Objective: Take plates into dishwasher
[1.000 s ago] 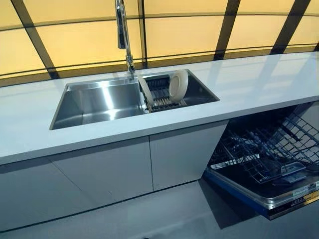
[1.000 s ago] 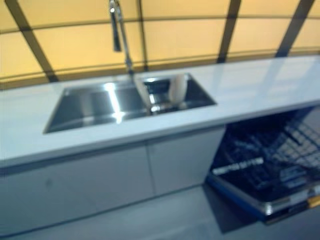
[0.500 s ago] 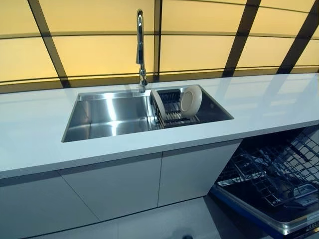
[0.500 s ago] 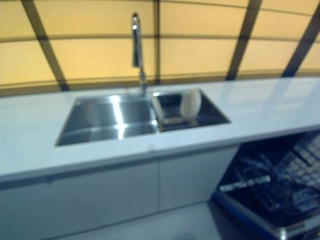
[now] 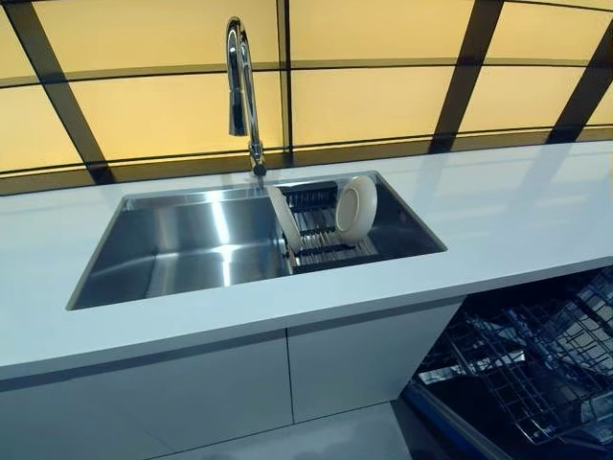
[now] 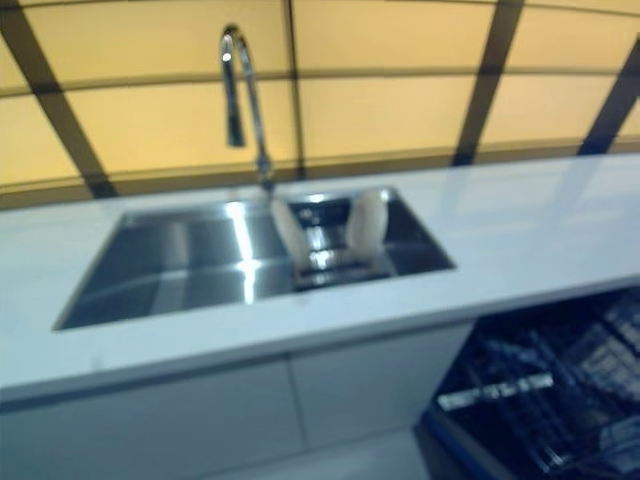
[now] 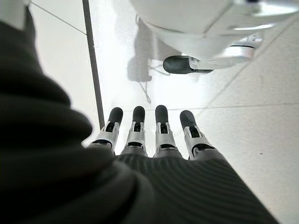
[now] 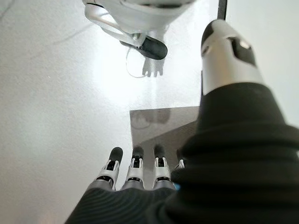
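Plates (image 5: 355, 208) stand upright in the sink (image 5: 182, 240) rack at frame centre; both hands (image 7: 149, 135) (image 8: 135, 170) hang empty, fingers straight and relaxed.

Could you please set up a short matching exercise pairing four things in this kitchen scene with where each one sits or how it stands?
Things:
1. plates
2. faucet
3. dishwasher
4. left hand

Places or states:
A. door open, wire rack showing, under the counter
B. hanging over the floor, fingers straight, holding nothing
C. standing on edge in the rack in the sink
D. rising behind the sink

Pairs: 1-C, 2-D, 3-A, 4-B
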Controlling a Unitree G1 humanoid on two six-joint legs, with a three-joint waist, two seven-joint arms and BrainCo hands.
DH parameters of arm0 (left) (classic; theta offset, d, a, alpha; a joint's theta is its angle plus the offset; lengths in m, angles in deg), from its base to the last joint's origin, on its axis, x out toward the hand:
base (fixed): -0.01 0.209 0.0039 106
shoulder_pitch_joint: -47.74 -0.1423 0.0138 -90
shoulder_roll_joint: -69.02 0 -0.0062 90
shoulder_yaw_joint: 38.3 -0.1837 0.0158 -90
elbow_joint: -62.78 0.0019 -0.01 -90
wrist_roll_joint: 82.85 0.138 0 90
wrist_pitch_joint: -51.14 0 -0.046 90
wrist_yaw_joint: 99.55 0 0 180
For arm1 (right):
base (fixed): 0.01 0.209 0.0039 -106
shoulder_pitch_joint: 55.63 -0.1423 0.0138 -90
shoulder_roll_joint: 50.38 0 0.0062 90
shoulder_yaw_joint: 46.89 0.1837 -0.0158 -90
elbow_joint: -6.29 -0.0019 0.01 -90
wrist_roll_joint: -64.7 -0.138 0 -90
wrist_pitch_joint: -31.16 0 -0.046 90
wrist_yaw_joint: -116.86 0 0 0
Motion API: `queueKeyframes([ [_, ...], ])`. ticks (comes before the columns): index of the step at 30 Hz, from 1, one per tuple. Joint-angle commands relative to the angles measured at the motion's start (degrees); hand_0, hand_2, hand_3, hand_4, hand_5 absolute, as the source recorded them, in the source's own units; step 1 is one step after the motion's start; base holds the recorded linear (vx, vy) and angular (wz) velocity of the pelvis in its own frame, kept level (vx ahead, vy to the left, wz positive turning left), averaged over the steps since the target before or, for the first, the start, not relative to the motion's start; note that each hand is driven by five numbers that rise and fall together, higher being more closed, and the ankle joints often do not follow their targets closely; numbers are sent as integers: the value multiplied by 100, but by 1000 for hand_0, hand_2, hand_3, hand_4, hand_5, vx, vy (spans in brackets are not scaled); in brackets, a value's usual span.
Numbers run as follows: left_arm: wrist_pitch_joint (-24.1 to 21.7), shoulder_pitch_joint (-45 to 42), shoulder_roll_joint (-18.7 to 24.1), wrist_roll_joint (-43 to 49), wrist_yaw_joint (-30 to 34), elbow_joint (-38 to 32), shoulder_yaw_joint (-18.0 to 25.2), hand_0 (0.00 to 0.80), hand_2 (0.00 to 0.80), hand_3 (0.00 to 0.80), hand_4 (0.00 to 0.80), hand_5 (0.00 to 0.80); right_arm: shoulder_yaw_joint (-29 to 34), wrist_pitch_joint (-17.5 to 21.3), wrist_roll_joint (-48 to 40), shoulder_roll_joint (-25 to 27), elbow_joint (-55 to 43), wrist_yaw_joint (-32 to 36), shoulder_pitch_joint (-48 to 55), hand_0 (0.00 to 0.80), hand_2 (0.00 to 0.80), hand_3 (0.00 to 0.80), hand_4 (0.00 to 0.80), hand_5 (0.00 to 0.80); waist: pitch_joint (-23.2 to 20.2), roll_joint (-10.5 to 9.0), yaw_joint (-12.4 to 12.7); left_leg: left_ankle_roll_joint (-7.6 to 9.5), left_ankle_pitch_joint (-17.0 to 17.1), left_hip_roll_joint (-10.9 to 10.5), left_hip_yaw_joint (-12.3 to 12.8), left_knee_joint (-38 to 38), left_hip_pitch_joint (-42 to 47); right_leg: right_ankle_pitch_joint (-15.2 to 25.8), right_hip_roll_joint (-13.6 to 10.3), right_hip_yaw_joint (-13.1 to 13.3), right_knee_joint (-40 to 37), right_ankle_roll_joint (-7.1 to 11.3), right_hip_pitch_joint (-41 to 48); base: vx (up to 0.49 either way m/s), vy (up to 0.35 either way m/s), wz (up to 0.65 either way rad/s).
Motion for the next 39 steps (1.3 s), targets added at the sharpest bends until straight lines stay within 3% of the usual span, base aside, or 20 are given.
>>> queueKeyframes([
  [1, -52, 150, 86, 157, -12, 353, 8, 0, 0, 0, 0, 0, -132, 116, -108, -77, 362, 62, -299, 0, 0, 0, 0, 0, 103, 21, 62, 398, -134, -298, 303, 107, -107, -228, -490, -172, 334, 813, -203, 48, 17, -1],
  [5, -45, 122, 102, 190, -13, 293, 15, 0, 0, 0, 0, 0, -261, 164, 62, -89, 271, 270, -370, 0, 0, 0, 0, 0, 183, 71, 162, 353, -89, -270, 468, -38, 25, -317, -578, -750, 545, 913, -143, 94, -34, -12],
  [9, 44, 216, 121, 128, -46, 251, -63, 0, 0, 0, 0, 0, -419, 148, 291, -57, 229, 456, -429, 0, 0, 0, 0, 0, 106, -2, 119, 326, -267, -189, 336, 320, -19, -581, -427, -471, 612, 757, -97, 149, -122, -5],
  [11, 81, 243, 107, 24, -59, 212, -43, 0, 0, 0, 0, 0, -543, 107, 278, -17, 178, 543, -484, 0, 0, 0, 0, 0, 101, -93, 164, 213, -441, -71, 369, 1155, -147, -664, -377, -408, 598, 594, 23, 157, -153, 1],
  [12, 40, 268, 54, -23, -71, 215, -45, 0, 0, 0, 0, 0, -627, 34, 251, 39, 82, 583, -518, 0, 0, 0, 0, 0, 186, -162, 244, 82, -69, 35, 301, 2526, -796, -716, -311, -377, 523, 411, 211, 61, -152, 4],
  [14, 38, 312, -17, -87, -124, 157, -60, 0, 0, 0, 0, 0, -660, -109, 209, 94, -35, 572, -543, 0, 0, 0, 0, 0, 305, -193, 343, -34, 462, 29, 230, 3273, -1657, -783, -245, -435, 403, 198, 469, -16, -55, 7],
  [15, 78, 317, -46, -106, -140, 140, -83, 0, 0, 0, 0, 0, -664, -166, 145, 117, -38, 569, -522, 0, 0, 0, 0, 0, 366, -163, 360, -172, 448, 44, 306, 2747, -1659, -886, -226, -453, 373, 207, 673, 38, 135, -15],
  [16, 124, 309, -55, -118, -148, 117, -130, 0, 0, 0, 0, 0, -642, -113, 130, 134, 7, 617, -497, 0, 0, 0, 0, 0, 376, -107, 316, -250, 643, 36, 511, 1145, -1373, -905, -273, -568, 381, 289, 746, 77, 160, -18],
  [17, 151, 329, -53, -8, -113, 117, -107, 0, 0, 0, 0, 0, -588, -65, 154, 146, 27, 640, -502, 0, 0, 0, 0, 0, 405, -131, 297, -193, 605, 143, 607, 1286, -1455, -954, -340, -653, 389, 256, 763, 73, 209, -4],
  [18, 230, 378, -63, 107, -58, 121, -90, 0, 0, 0, 0, 0, -541, -117, 251, 142, -23, 566, -500, 0, 0, 0, 0, 0, 415, -119, 308, -117, 380, -3, 464, 1372, -1544, -962, -415, -665, 376, 297, 787, 111, 191, 13],
  [22, 245, 410, 5, -40, -69, 173, -173, 0, 0, 0, 0, 0, -386, -12, 278, 187, 79, 654, -376, 0, 0, 0, 0, 0, 186, 1, 232, 8, 413, -157, 383, 160, -774, -954, -479, -780, 162, 485, 857, 175, 164, -25],
  [28, 146, 276, 131, 32, -27, 237, -100, 0, 0, 0, 0, 0, -399, 320, 162, 40, 159, 842, -242, 0, 0, 0, 0, 0, -96, -57, 277, 36, 343, -123, 401, -72, -687, -900, -475, -884, -14, 576, 804, 93, -12, 4],
  [31, 176, 281, 91, 107, 35, 210, -191, 0, 0, 0, 0, 0, -470, 502, 184, 0, 82, 1262, -249, 0, 0, 0, 0, 0, -179, -99, 321, 10, 365, -106, 381, -72, -773, -872, -474, -989, -14, 619, 735, 41, -41, 31],
  [34, 202, 280, 123, 205, 88, 151, -184, 0, 0, 0, 0, 0, -727, 597, 362, 78, -302, 2067, -308, 0, 0, 0, 0, 0, -185, -187, 355, -5, 379, -61, 414, -72, -788, -859, -464, -1007, -14, 624, 713, 34, -56, 19],
  [38, 253, 228, 214, 289, 74, -27, -233, 0, 0, 0, 0, 0, -1087, 465, 291, 390, -1252, 3205, -401, 0, 0, 0, 0, 0, -139, -339, 424, -5, 383, 5, 491, -72, -798, -867, -444, -1042, -14, 600, 722, 17, -75, 2],
  [39, 273, 188, 288, 315, 58, -98, -210, 0, 0, 0, 0, 0, -1129, 254, 155, 646, -1848, 3589, -420, 0, 0, 0, 0, 0, -132, -403, 442, -6, 376, 28, 505, -72, -805, -870, -435, -1057, -14, 596, 721, 15, -83, 2],
])
